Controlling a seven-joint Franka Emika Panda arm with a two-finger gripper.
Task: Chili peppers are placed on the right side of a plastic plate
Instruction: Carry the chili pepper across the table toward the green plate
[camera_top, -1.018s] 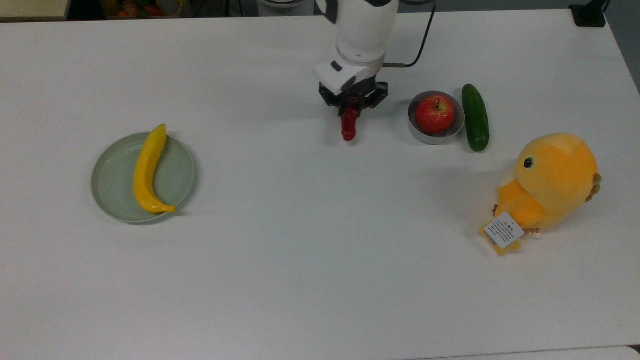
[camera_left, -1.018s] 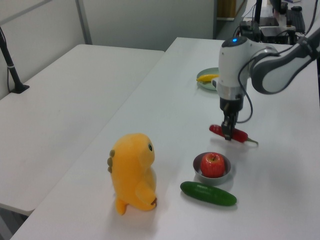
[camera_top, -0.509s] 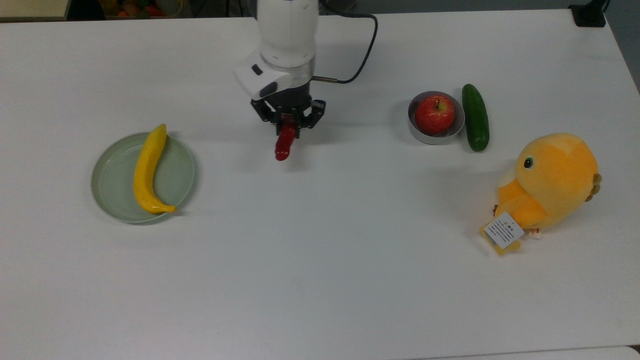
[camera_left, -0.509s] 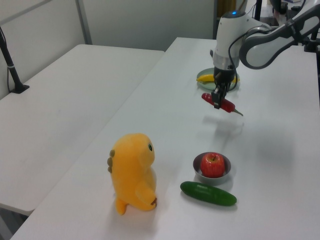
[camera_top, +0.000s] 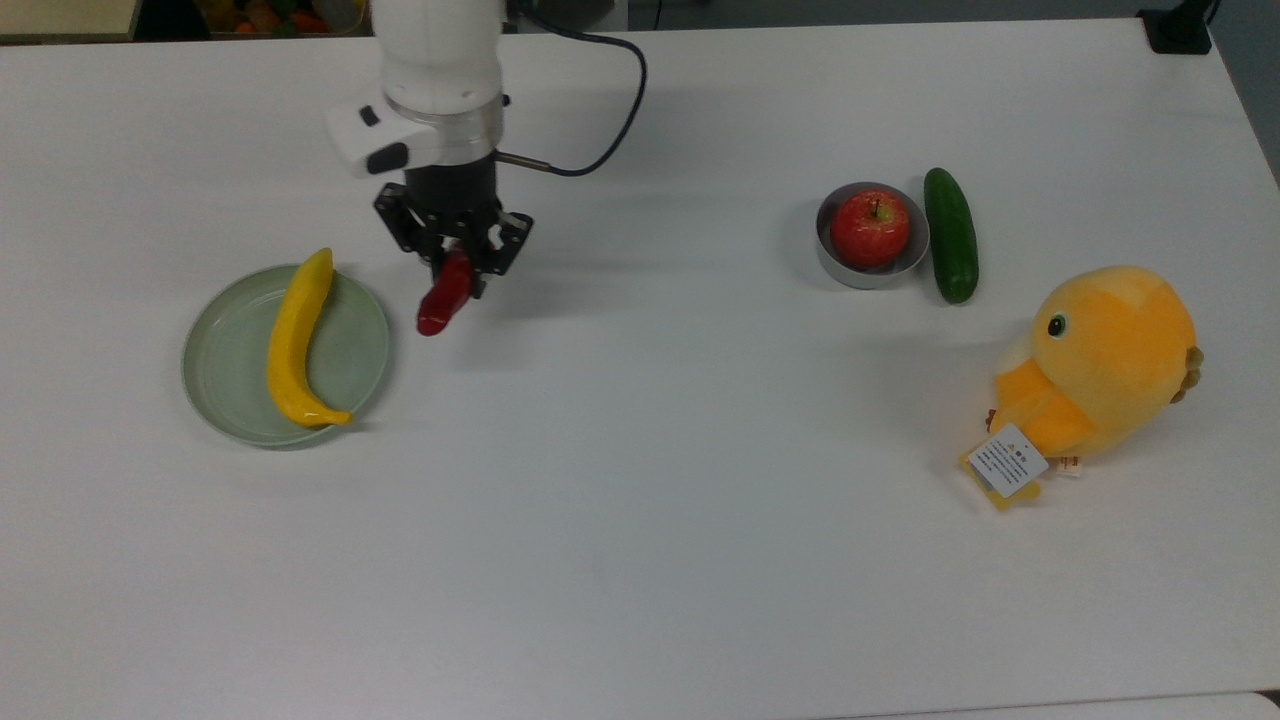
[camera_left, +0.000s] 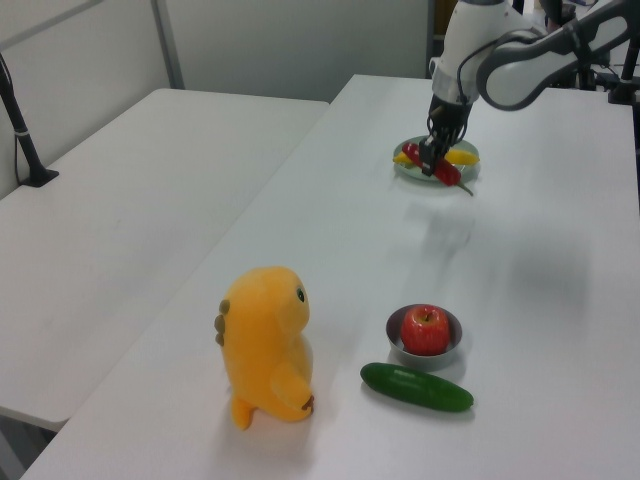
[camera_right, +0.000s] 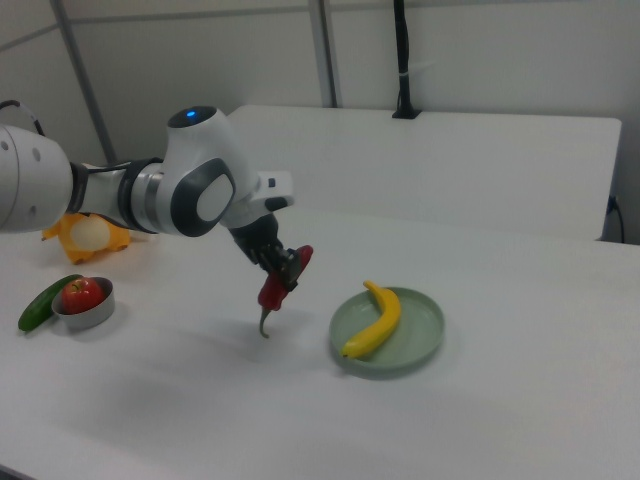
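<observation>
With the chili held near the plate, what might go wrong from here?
1. The tool holds the chili pepper above the table, tilted; it may slip or land skewed.
2. The plastic plate sits close by on the top view's left, so a release slightly too far that way could put the pepper on its rim.
3. The banana lies in the plate, and a nudge could shift it.

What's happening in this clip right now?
The Panda arm's gripper is shut on the chili pepper and holds it in the air, near the top view's right edge of the pale green plate. A banana lies on that plate. The pepper is not yet set down.
</observation>
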